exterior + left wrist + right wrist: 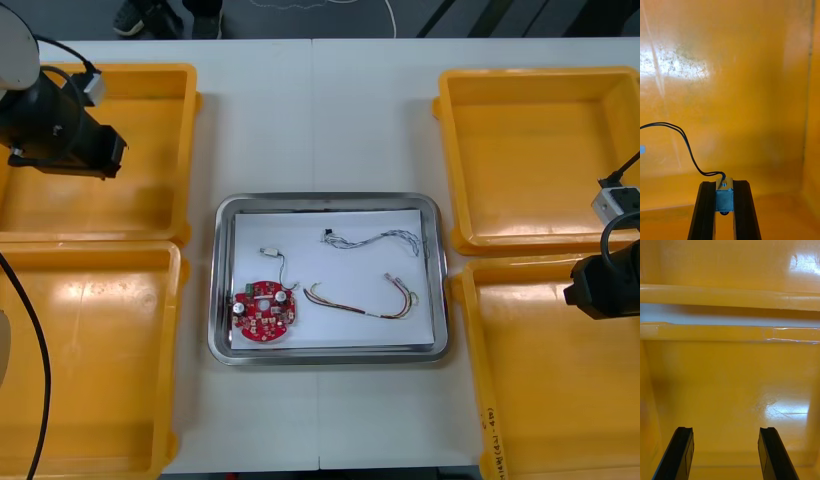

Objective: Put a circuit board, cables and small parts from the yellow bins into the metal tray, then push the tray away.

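Now left gripper (724, 184) clenches a small metal part (724, 199), black cable (685, 139) trailing, over far-left yellow bin (150, 190); lift cable clear, set down in metal tray (441, 290) beside circuit board (266, 311); right gripper (725, 435), spread, over near-right bin (540, 400).

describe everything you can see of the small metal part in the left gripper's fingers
The small metal part is a boxy, shiny silver block with a top piece carrying a small stud. It stands upright, clamped by the left gripper, whose black fingers touch its two sides. A thin black cable of two wires leaves its top and curves away. Behind it is a yellow bin; whether it touches the bin I cannot tell.
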You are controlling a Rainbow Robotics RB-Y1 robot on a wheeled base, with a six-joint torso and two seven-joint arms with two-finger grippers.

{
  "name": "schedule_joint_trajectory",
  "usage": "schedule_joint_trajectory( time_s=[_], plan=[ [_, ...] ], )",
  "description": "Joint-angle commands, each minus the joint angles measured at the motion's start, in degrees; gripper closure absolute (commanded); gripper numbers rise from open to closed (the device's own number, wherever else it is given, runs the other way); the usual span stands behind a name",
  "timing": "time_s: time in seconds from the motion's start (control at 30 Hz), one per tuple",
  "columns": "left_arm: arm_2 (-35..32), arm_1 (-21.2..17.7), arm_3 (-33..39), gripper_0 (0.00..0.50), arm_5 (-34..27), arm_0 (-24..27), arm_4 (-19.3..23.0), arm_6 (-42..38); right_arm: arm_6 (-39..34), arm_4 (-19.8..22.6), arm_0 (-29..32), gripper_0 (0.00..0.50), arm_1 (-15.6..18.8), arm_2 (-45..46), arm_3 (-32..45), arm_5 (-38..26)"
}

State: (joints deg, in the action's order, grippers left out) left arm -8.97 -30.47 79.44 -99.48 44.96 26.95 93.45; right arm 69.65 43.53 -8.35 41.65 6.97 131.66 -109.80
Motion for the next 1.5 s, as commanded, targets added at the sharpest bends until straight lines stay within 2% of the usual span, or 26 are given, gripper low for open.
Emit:
schedule_joint_trajectory(
  time_s=[0.03, 0.27, 0.5, 0.73, 1.03, 1.17, 1.33, 1.5],
  plan=[
    [-2.5, -0.6, 7.9, 0.5, -4.3, 1.9, 0.4, -6.6, 1.4, 0.4, 0.7, 0.0, -0.5, 1.9, 1.5, -0.2],
    [-0.4, -0.6, 15.1, 0.5, -10.4, 1.9, 1.5, -15.0, 1.4, 0.4, 0.7, 0.0, -0.5, 1.9, 1.5, -0.2],
    [5.2, 0.1, 20.8, 0.5, -10.5, 1.9, 3.5, -28.2, 1.4, 0.3, 0.7, 0.0, -0.5, 1.9, 1.5, -0.2],
    [9.9, 2.4, 23.5, 0.5, -10.5, 2.0, 4.3, -37.9, 1.5, 0.4, 0.7, 0.0, -0.5, 1.9, 1.5, -0.2],
    [20.7, 4.2, 23.8, 0.5, -10.5, 5.0, 4.1, -49.3, 1.5, 0.8, 0.7, 0.0, -0.5, 1.9, 1.5, -0.2],
    [22.3, 7.2, 23.4, 0.5, -10.5, 5.8, 3.7, -51.5, 1.5, 0.9, 0.7, 0.0, -0.5, 1.9, 1.5, -0.2],
    [23.2, 12.8, 22.8, 0.5, -10.5, 5.8, 0.6, -51.4, 1.5, 1.1, 0.7, 0.0, -0.5, 1.9, 1.5, -0.2],
    [26.5, 16.0, 20.5, 0.5, -10.5, 5.9, -1.4, -51.7, 1.5, 1.2, 0.7, 0.0, -0.5, 1.9, 1.5, -0.2]
  ],
)
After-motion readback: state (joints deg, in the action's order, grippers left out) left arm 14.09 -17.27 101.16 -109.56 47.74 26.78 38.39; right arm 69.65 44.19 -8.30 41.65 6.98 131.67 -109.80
